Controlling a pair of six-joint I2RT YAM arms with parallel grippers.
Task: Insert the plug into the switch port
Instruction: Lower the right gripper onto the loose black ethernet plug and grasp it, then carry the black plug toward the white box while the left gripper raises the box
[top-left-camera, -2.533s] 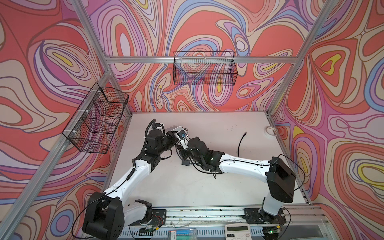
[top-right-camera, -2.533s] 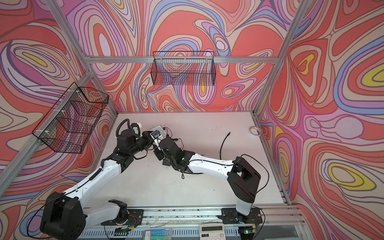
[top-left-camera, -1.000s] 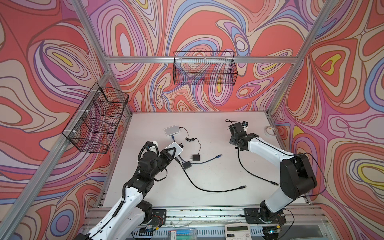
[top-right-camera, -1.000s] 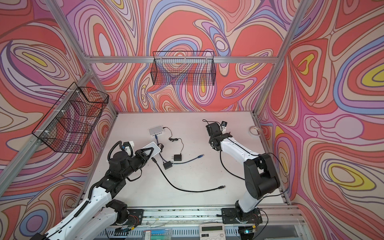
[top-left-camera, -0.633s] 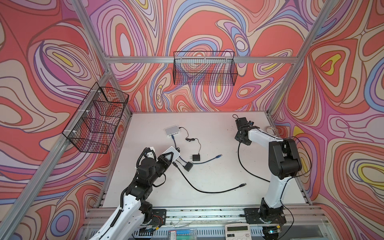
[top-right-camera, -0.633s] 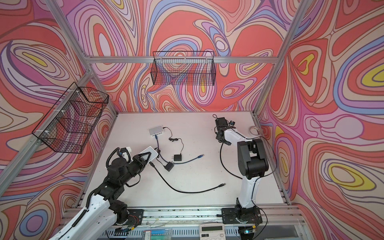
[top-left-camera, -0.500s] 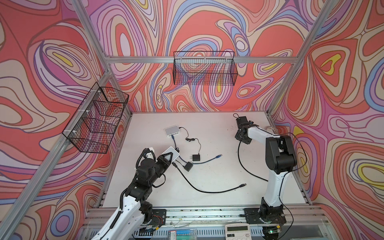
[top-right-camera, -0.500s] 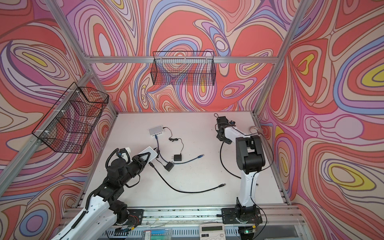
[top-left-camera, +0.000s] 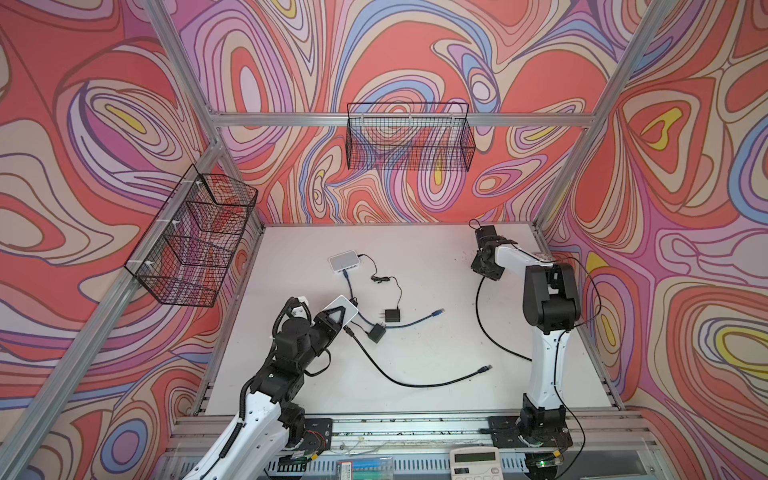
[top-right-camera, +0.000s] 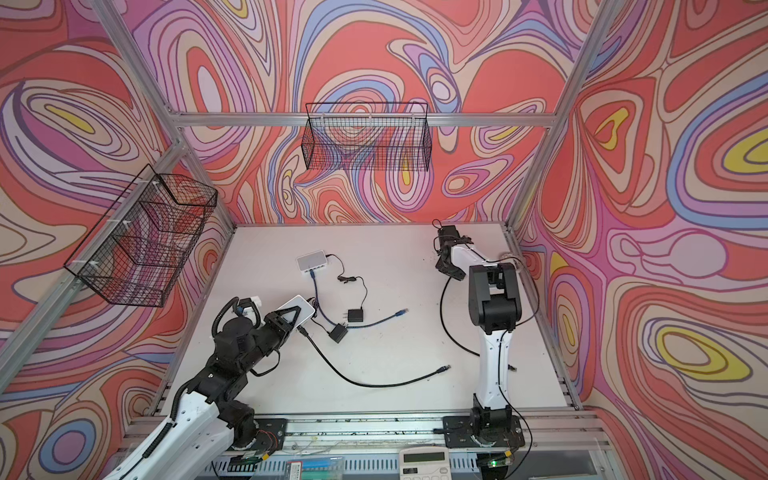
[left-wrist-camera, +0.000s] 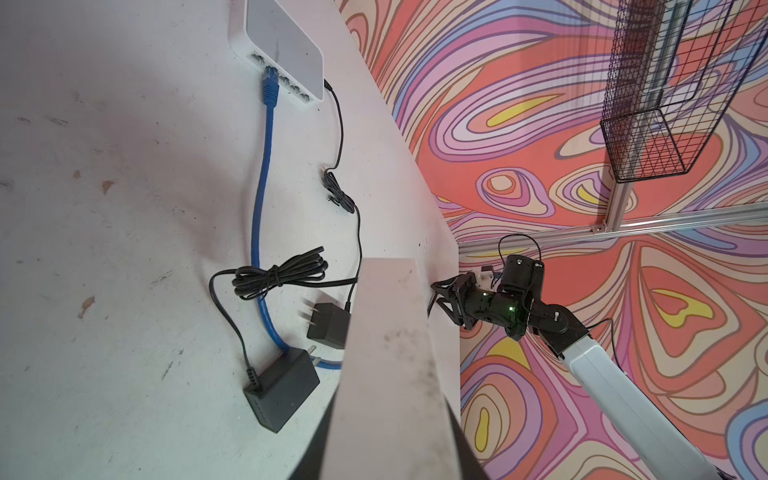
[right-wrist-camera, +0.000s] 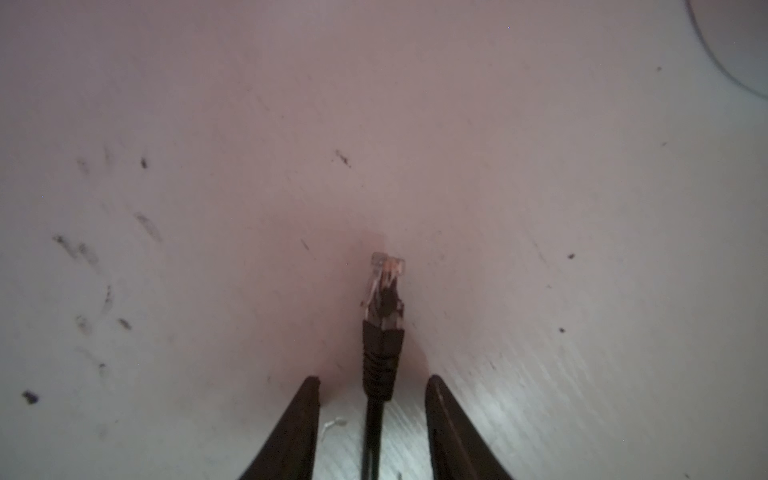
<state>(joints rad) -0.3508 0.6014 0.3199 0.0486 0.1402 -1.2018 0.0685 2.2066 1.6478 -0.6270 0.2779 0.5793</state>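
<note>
While the left claw (top-left-camera: 336, 313) sits clamped on the white switch box (top-left-camera: 349, 306) at the near left, the plug (right-wrist-camera: 384, 286) lies on the table (right-wrist-camera: 208, 124) far right, between the parted fingers of the right claw (right-wrist-camera: 372, 377), pointing straight away from it.

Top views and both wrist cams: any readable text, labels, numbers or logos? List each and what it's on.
Nothing reads legibly in any view.
Calculator at the front edge: display and keys too small to read.
Printed label beside it: print too blurred to read.
Far switch and near switch: no markings visible.
Large adapter and small adapter: no readable marks.
</note>
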